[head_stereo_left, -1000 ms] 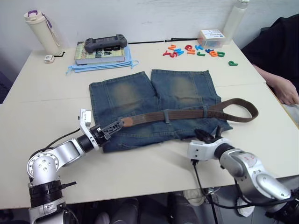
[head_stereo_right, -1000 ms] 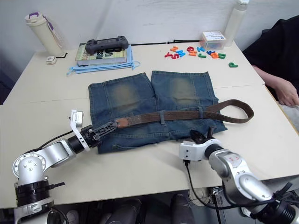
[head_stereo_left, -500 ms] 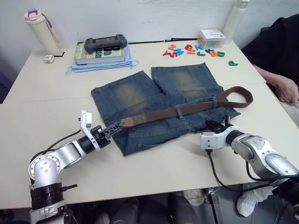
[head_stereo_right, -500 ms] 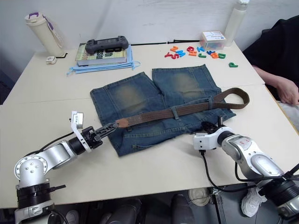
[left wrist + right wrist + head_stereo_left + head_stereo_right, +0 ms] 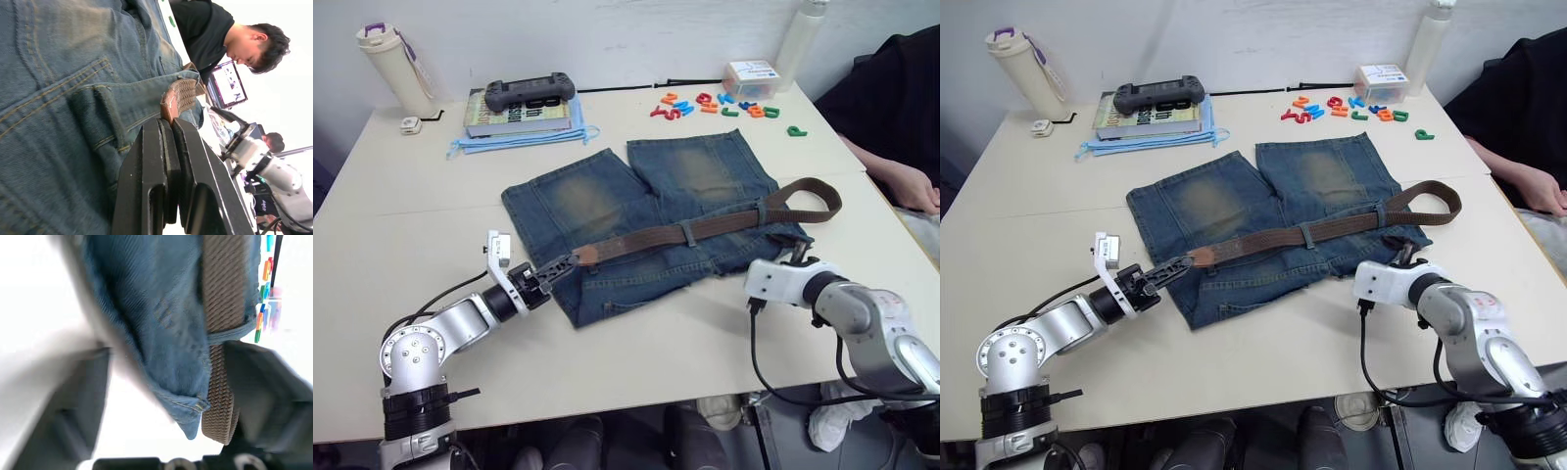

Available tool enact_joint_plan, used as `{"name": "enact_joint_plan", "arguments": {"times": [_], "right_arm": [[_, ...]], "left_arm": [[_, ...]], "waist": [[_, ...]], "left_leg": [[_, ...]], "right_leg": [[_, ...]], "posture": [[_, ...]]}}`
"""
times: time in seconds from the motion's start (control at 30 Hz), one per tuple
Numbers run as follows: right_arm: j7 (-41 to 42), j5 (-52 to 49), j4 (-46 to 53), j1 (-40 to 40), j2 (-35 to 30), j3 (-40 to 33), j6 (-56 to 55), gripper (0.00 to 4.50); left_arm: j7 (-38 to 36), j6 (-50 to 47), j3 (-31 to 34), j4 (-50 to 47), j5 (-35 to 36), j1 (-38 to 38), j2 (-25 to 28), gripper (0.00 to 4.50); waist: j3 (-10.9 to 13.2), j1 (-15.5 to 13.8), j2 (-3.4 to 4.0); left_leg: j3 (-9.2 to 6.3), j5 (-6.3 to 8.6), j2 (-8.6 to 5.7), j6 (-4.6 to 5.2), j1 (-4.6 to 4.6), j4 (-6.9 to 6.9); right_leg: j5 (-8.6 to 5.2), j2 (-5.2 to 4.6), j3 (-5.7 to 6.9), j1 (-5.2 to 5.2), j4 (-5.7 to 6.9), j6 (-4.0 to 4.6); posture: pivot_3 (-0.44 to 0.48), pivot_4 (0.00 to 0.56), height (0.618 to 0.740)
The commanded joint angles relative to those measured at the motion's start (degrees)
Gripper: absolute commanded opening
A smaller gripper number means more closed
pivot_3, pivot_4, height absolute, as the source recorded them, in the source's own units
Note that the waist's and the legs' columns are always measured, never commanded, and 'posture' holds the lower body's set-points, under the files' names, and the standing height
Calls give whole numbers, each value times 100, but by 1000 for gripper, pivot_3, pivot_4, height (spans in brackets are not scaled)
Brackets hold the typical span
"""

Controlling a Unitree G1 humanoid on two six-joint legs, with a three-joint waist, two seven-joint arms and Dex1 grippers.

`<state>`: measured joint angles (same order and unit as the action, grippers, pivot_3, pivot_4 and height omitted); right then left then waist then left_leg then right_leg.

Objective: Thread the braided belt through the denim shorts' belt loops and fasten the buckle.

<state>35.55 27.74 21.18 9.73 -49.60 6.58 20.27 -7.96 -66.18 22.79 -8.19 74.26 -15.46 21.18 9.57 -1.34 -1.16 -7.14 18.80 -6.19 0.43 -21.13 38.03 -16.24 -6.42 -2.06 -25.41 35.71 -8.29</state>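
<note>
The denim shorts (image 5: 636,211) lie flat mid-table, waistband toward me. The braided belt (image 5: 705,225) runs along the waistband under two belt loops (image 5: 686,233) (image 5: 762,211) and curls into a bend past the shorts' right side. My left gripper (image 5: 558,266) is shut on the belt's tan leather end (image 5: 178,95) at the left of the waistband. My right gripper (image 5: 796,255) stands open at the shorts' right waistband corner (image 5: 188,416), which lies between its fingers untouched. The buckle is hidden from me.
At the back left a game controller (image 5: 521,94) lies on a book, next to a bottle (image 5: 386,59). Coloured letters (image 5: 715,103) and a small box (image 5: 751,78) sit at the back right. A person's arm (image 5: 901,181) rests at the right edge.
The shorts' waistband has been dragged right, and the shorts and belt have turned slightly. My right gripper then opened and let go of the waistband corner. My left gripper kept hold of the belt end.
</note>
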Motion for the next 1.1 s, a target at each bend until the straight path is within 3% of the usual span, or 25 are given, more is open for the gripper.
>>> {"name": "enact_joint_plan", "arguments": {"times": [0.03, 0.13, 0.2, 0.27, 0.3, 0.33, 0.4, 0.47, 0.5, 0.63, 0.9, 1.1], "right_arm": [[887, -1061, 1530, 449, 557, -653, 1927, 4240], [1266, -1490, 2140, 790, 647, -728, 2952, 4240], [1437, -2250, 2635, 1483, 1333, -1030, 4628, 4240], [1702, -2900, 3115, 2204, 2430, -1382, 6602, 4240], [1630, -3157, 3150, 2185, 3320, -1560, 7007, 4240], [1519, -3375, 3156, 2137, 3950, -1702, 7208, 4240], [743, -3488, 2950, 1836, 6100, -2047, 7223, 4240], [128, -3593, 2769, 1590, 7478, -2226, 7223, 4240], [-123, -3718, 2671, 1502, 7818, -2289, 7223, 4240], [-909, -4307, 2061, 1547, 8261, -2770, 7223, 4240], [-2063, -5632, 749, 2408, 8287, -4012, 7223, 4240], [-2760, -6490, 34, 2883, 8206, -4373, 7063, 4240]], "left_arm": [[29, 78, -30, -151, 254, -112, -46, 0], [73, 92, -56, -171, 293, -128, -49, 0], [103, 95, -52, -161, 335, -138, -36, 0], [139, 96, -49, -162, 379, -141, -21, 0], [164, 95, -46, -167, 410, -137, -9, 0], [186, 98, -46, -170, 437, -134, 1, 0], [238, 102, -43, -177, 498, -127, 21, 0], [285, 107, -50, -187, 548, -121, 32, 0], [310, 114, -60, -195, 573, -117, 34, 0], [378, 144, -83, -237, 657, -89, 56, 0], [490, 227, -85, -305, 764, -19, 84, 0], [528, 274, -123, -320, 815, 12, 107, 0]], "waist": [[0, 3, 0], [1, -13, 2], [1, -16, 0], [0, -7, 0], [-1, 8, 2], [-14, 12, -9], [-17, 13, -13], [4, -4, 20], [3, -11, 21], [0, 19, 19], [1, 148, 20], [1, 155, 20]], "left_leg": [[-1, 1, 2, -2, 0, 0], [-3, 2, 2, -3, 0, 1], [-7, 2, 3, -3, -2, 1], [-8, 2, 2, -2, -2, 1], [-10, 1, 5, -4, -3, 1], [-9, 2, 10, -8, -2, -1], [-17, 12, 35, -30, 3, -2], [-23, 20, 47, -45, -6, 7], [-20, 13, 28, -32, -13, 2], [-1, 3, -8, -5, -1, 4], [-3, 3, 15, -22, 4, -10], [-3, 3, 15, -22, 6, -9]], "right_leg": [[0, 1, 0, 0, 0, 0], [1, 0, 1, 0, 0, 2], [1, -2, 5, 2, -4, 3], [3, -3, 5, 1, -2, 5], [4, -3, 7, 0, -2, 7], [5, -3, 5, -5, 1, 11], [-3, 2, 17, -5, 7, 33], [-6, 13, 24, -17, 29, 54], [-3, 9, 27, -24, 32, 52], [7, -10, 17, -11, 22, 34], [3, 3, 22, -21, 27, 40], [3, 2, 20, -18, 26, 40]], "posture": [[0, 150, 731], [0, 150, 731], [0, 150, 731], [0, 150, 731], [0, 150, 731], [0, 150, 731], [0, 150, 731], [0, 150, 731], [0, 150, 731], [0, 150, 731], [0, 150, 731], [0, 150, 731]]}}
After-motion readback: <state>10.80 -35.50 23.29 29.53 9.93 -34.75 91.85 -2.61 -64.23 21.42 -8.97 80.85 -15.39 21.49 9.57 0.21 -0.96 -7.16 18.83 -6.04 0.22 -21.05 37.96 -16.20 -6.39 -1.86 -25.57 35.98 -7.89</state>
